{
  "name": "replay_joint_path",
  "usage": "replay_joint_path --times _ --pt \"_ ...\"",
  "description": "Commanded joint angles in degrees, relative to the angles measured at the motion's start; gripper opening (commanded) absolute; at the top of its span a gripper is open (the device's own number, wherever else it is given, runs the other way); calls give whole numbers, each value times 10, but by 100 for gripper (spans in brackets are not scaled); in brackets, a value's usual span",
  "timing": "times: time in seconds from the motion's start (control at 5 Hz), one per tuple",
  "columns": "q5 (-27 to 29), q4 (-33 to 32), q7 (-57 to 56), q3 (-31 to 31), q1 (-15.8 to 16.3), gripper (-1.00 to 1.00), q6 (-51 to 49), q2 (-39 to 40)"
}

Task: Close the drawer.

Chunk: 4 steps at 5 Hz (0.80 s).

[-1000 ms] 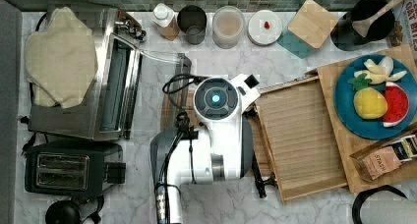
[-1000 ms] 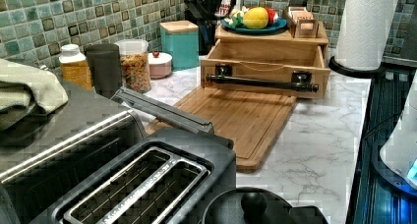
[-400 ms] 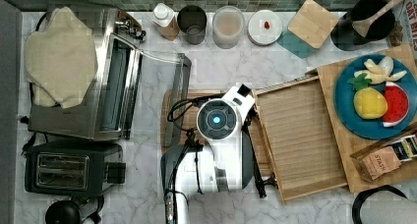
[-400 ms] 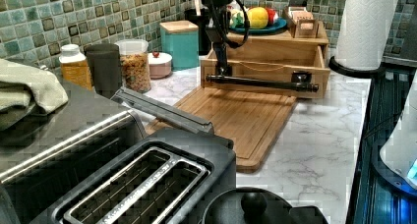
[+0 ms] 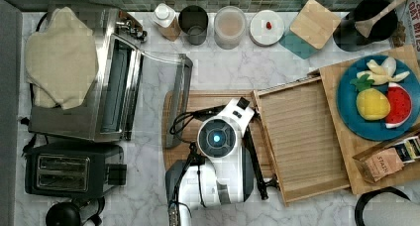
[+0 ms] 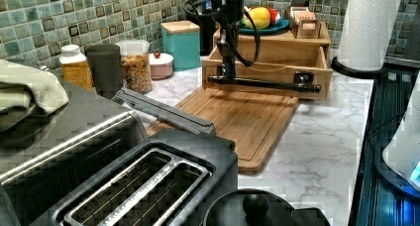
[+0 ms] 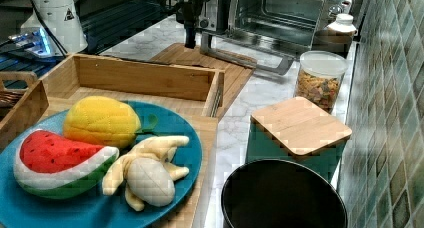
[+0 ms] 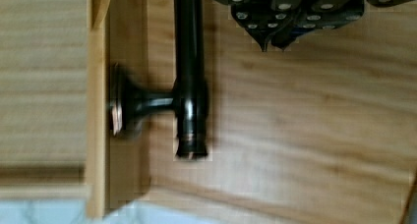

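Reading the top view from its left, you see the toaster oven [image 5: 84, 75] with its glass door [image 5: 178, 99] dropped open, then the cutting board [image 5: 185, 104] with the arm's white body [image 5: 218, 156] above it. To the top view's right of the arm lies the drawer [image 5: 302, 137], pulled well out of the wooden box [image 5: 341, 151], its ribbed bottom exposed. Its dark bar handle [image 6: 262, 84] runs along the drawer front. In the left view, the gripper [image 6: 228, 70] stands at the handle's left end; in the wrist view, its fingertips [image 8: 273, 37] sit together just beside the bar [image 8: 189, 71], over the board, gripping nothing.
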Motion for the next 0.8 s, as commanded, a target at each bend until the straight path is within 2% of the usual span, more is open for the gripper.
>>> replay_joint_path --times 0.2,0.4,0.8 --pt "-39 -53 -16 -16 -20 -100 1 -8" --pt "-69 -55 -28 -33 -28 -100 20 -1" --pt "-88 -47 -85 -70 -55 -100 50 1"
